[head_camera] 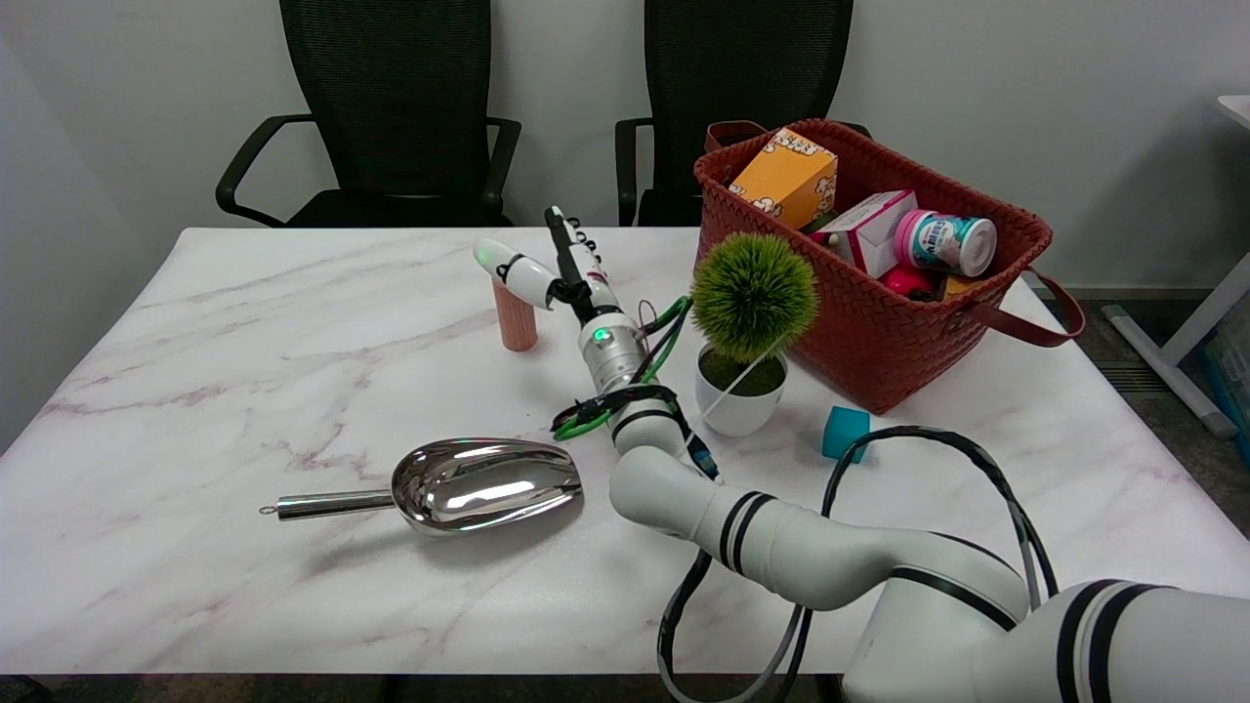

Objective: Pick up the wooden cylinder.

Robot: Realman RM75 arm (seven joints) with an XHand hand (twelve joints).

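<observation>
Cylinder [515,317] stands upright on the worktop [244,322], far of centre, left of the plant [750,332] and well apart from the scoop [459,485]. My right hand [547,266] sits at its top, thumb reaching over the upper end, other fingers extended on the far-right side. The grip has not closed on the wood; contact at the top looks likely. Risk, as I judge it: the hold would be high on a tall, narrow piece, so a sideways push would topple it and it would roll away. A shallow pinch could let it slip on the lift.
</observation>
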